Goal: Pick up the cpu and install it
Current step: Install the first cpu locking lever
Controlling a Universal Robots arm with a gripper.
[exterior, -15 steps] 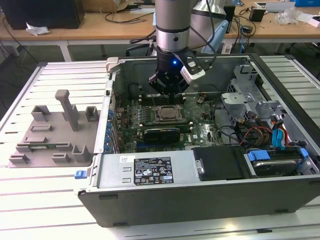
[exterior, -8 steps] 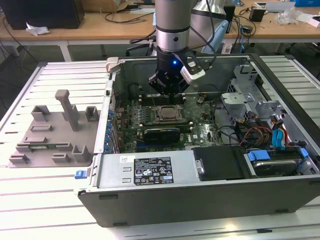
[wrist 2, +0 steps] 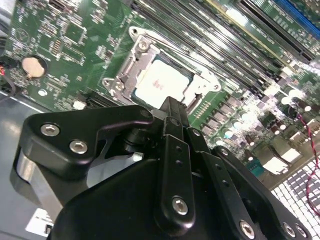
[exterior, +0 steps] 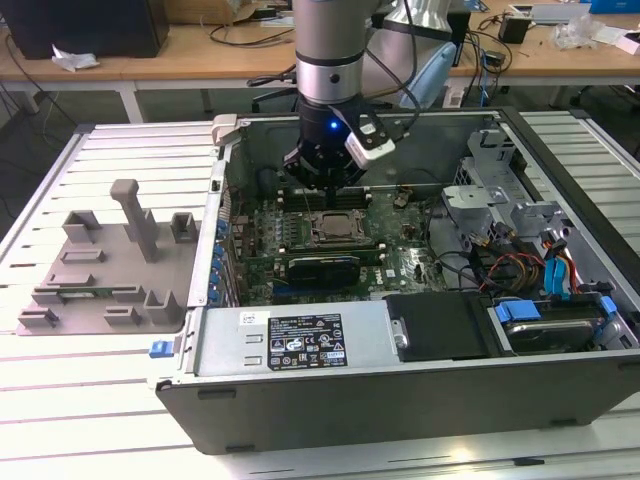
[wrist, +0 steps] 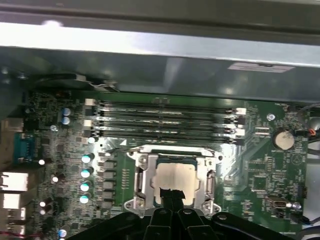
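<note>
The cpu (wrist: pixel 176 173), a pale square chip, lies flat inside the metal socket frame (wrist: pixel 141 180) on the green motherboard (wrist: pixel 260 165). It also shows in the second wrist view as the cpu (wrist 2: pixel 161 82), and in the exterior view as the cpu (exterior: pixel 335 227) in the middle of the open computer case (exterior: pixel 400 400). My gripper (wrist: pixel 170 192) hangs just above the chip's edge, its two black fingers pressed together with nothing between them. In the second wrist view the gripper (wrist 2: pixel 172 104) tip overlaps the chip's rim. The gripper (exterior: pixel 325 185) reaches down into the case.
Long memory slots (wrist: pixel 165 120) run beside the socket, toward the case wall (wrist: pixel 165 55). A grey plastic tray with upright posts (exterior: pixel 110 260) lies at the exterior view's left. A power supply (exterior: pixel 290 340), a drive cage (exterior: pixel 480 195) and coloured cables (exterior: pixel 555 270) crowd the case.
</note>
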